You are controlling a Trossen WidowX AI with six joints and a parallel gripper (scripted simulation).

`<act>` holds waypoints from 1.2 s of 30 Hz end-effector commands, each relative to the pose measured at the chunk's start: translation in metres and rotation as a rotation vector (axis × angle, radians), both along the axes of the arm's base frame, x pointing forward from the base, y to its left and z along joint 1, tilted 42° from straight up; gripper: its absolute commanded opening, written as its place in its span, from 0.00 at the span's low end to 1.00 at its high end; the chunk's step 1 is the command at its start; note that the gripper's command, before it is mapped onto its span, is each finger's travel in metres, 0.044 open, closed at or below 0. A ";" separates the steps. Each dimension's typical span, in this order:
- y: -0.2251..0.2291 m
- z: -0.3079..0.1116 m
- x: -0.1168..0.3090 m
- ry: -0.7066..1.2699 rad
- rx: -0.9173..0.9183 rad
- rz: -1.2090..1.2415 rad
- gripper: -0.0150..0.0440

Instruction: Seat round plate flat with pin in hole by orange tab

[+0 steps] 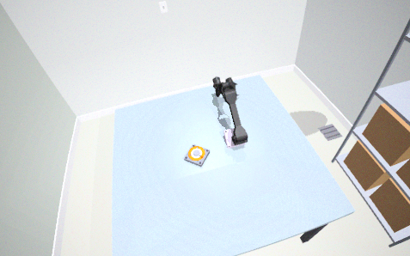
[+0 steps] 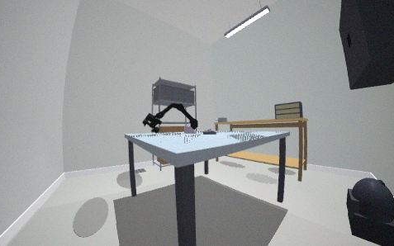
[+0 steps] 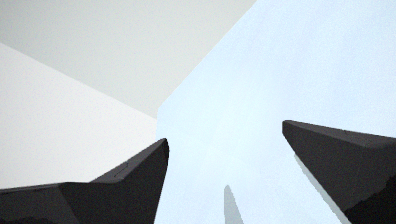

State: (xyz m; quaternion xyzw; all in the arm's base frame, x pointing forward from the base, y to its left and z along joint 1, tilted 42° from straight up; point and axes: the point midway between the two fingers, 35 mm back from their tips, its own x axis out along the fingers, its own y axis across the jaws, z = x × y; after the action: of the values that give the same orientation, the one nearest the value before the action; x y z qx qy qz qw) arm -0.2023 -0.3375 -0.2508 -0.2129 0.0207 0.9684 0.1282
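The round plate (image 1: 191, 154) shows as an orange ring around a pale centre with the grey post (image 1: 197, 153). It is on the square grey base (image 1: 192, 161) (image 2: 210, 132), which lies on the table. The tab, its hole, the pin and any tilt of the plate are too small to tell. My gripper (image 1: 223, 84) (image 2: 149, 126) (image 3: 224, 135) is open and empty, raised near the table's back edge, well away from the plate. The wrist view shows no plate or base.
The arm's pinkish mount (image 1: 228, 138) (image 2: 190, 130) stands on the table (image 1: 158, 206) (image 2: 177, 144), beside the base. A shelf rack (image 1: 366, 107) (image 2: 173, 94) and a wooden workbench (image 2: 263, 121) stand off the table.
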 end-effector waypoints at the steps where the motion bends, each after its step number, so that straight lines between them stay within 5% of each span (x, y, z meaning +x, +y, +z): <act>1: -0.002 0.001 0.003 -0.012 0.006 0.008 0.89; 15: -0.050 0.094 0.211 -0.673 0.554 0.730 0.26; 26: 0.010 0.177 0.350 -1.001 0.971 1.359 0.25; 36: 0.137 0.275 0.447 -1.262 1.346 2.087 0.25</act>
State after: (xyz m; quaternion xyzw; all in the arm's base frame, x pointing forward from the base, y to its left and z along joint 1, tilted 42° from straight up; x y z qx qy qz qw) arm 0.2260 -0.2468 -0.0048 -0.4489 -0.6506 0.2943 -0.5372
